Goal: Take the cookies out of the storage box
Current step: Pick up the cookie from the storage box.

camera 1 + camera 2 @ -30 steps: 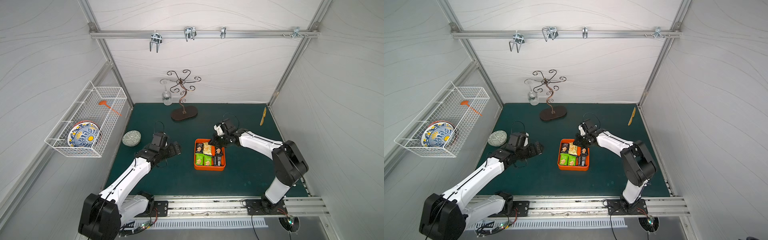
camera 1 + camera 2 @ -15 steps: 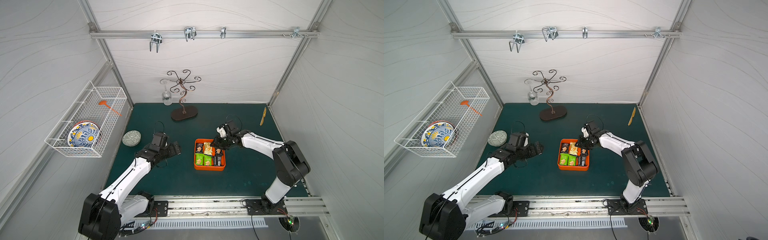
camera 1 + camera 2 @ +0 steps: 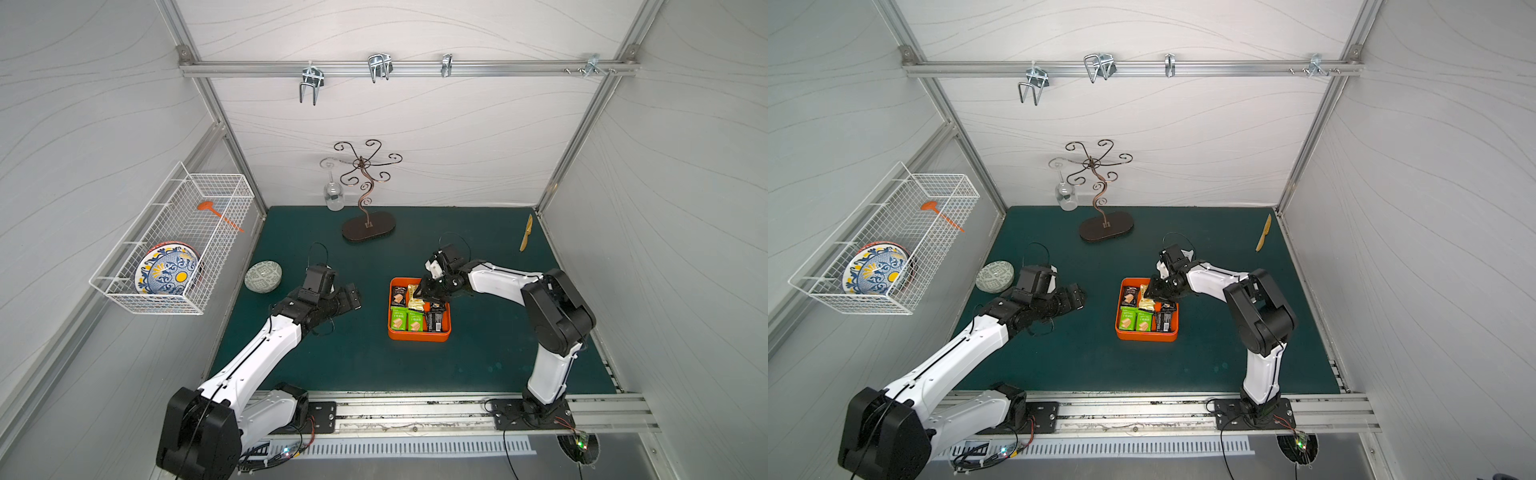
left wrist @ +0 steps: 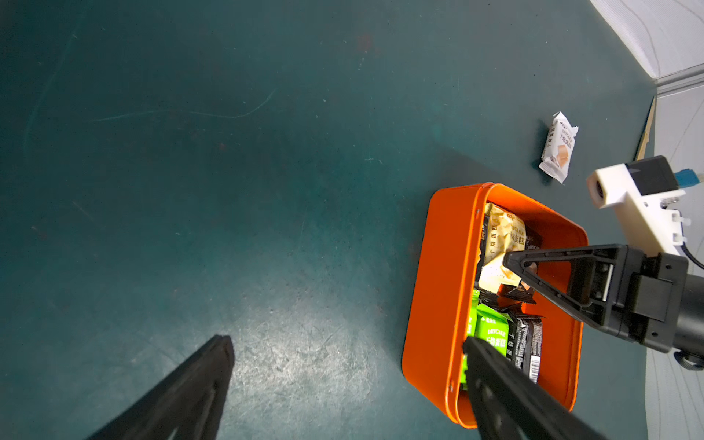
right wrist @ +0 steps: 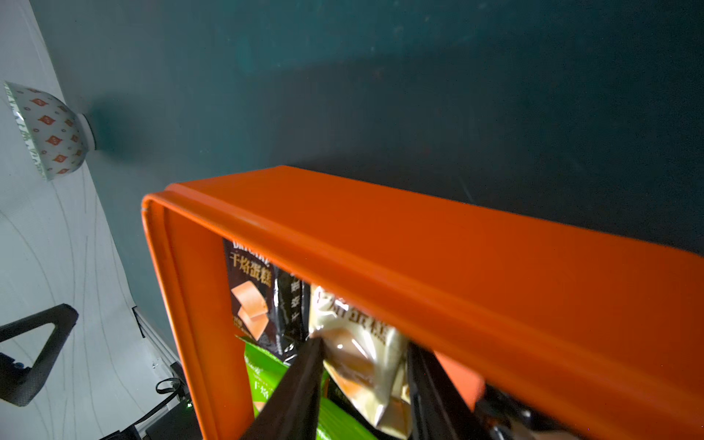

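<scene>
Packet (image 4: 499, 244), crinkled pale-yellow foil, pinched by right claw (image 5: 364, 344) inside glossy orange box (image 5: 381, 244); left claw (image 4: 346, 341) spread.

A robot lab cell: white panel walls (image 3: 436, 124), aluminium frame (image 3: 407, 69), green mat (image 3: 490, 345).

Bare mat (image 3: 365, 357) wide open left of the storage box (image 3: 419, 336); right gripper (image 3: 420, 296) crowds its far half, above the cookies (image 3: 407, 321).

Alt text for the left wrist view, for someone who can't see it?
The right claw reaches into the orange storage box, its tip against a pale yellow packet among green packets and black packets. One white packet lies on the green mat outside the box; the left claw hangs wide open beside the box.
</scene>
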